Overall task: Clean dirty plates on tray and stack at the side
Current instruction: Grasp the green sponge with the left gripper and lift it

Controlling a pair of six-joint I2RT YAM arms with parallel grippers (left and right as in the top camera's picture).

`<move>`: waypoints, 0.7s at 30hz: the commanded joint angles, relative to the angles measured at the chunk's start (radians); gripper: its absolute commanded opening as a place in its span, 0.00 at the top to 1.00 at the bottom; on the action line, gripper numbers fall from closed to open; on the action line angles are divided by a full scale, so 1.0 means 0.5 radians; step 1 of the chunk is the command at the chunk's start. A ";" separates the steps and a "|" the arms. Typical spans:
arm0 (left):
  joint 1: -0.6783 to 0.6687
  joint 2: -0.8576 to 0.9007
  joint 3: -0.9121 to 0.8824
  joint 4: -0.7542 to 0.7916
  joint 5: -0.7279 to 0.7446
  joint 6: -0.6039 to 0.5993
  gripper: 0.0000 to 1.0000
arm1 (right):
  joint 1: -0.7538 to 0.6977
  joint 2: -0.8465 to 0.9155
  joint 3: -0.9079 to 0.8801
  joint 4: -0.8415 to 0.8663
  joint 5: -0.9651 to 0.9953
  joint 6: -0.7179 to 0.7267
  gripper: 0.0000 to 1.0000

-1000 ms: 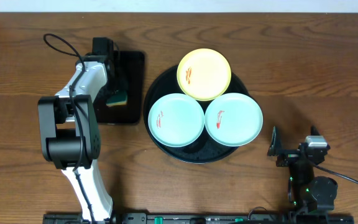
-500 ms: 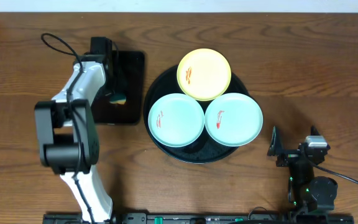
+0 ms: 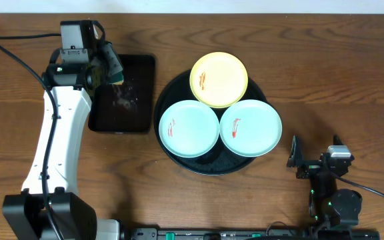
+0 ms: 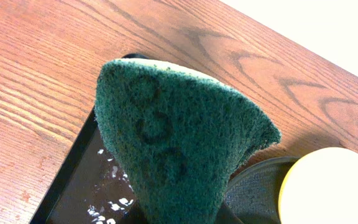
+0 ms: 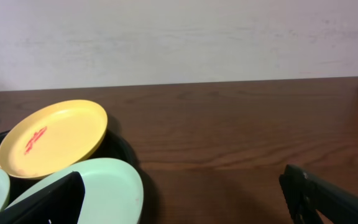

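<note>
Over the far-left rectangular tray (image 3: 135, 100), the left gripper (image 3: 109, 65) is squeezing a green sponge (image 4: 173, 143). Near right — the right gripper (image 5: 182, 180) is gaping open.

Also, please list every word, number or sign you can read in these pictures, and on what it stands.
No readable text anywhere.
The green sponge carries faint dark ring-shaped marks, too unclear to read as letters or numbers.
The plates show only red smears, no writing.
</note>
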 commanded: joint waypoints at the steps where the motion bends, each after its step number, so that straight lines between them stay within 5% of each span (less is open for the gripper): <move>1: -0.001 0.028 0.011 0.025 0.018 -0.018 0.93 | -0.024 -0.007 -0.003 -0.006 -0.002 0.020 0.01; 10: 0.002 0.510 -0.055 0.229 -0.097 -0.019 0.92 | -0.024 -0.007 -0.003 -0.006 -0.002 0.020 0.01; 13: 0.033 0.636 -0.054 0.218 -0.036 -0.219 0.93 | -0.024 -0.007 -0.003 -0.006 -0.002 0.020 0.01; 21: 0.259 0.505 -0.053 0.312 0.886 -0.670 0.93 | -0.024 -0.007 -0.003 -0.006 -0.002 0.020 0.01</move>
